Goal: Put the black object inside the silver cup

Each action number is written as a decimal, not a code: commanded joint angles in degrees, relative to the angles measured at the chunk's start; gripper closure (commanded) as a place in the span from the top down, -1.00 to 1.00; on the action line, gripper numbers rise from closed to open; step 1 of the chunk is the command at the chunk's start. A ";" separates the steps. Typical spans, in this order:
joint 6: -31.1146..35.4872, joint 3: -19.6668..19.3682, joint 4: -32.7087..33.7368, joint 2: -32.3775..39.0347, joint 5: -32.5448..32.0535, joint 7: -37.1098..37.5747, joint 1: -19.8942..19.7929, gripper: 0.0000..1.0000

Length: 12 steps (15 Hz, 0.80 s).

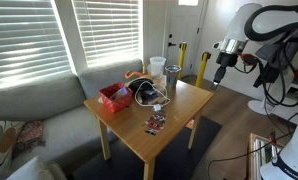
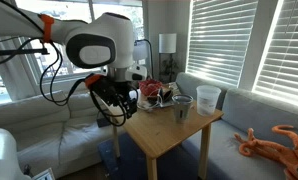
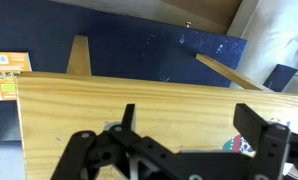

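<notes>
The silver cup (image 1: 172, 74) stands near the far edge of the wooden table (image 1: 179, 110), next to a white cup (image 1: 157, 66). It also shows in an exterior view (image 2: 182, 107). The black object (image 1: 146, 93) lies by a red box (image 1: 115, 97), with a white cable around it. It shows in an exterior view (image 2: 159, 93) too. My gripper (image 1: 221, 72) hangs off the table's side, apart from all of these, and also shows in an exterior view (image 2: 115, 112). In the wrist view the gripper (image 3: 189, 120) is open and empty over the bare tabletop (image 3: 109, 95).
A small colourful packet (image 1: 155, 124) lies near the table's front and shows at the jaw's edge in the wrist view (image 3: 239, 146). A grey sofa (image 1: 39, 105) wraps round two sides of the table. An orange plush octopus (image 2: 274, 140) lies on the sofa. A dark rug (image 3: 139, 50) covers the floor.
</notes>
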 commanded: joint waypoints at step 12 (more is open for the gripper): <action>1.30 5.88 4.19 2.66 -0.71 -3.61 2.97 1.00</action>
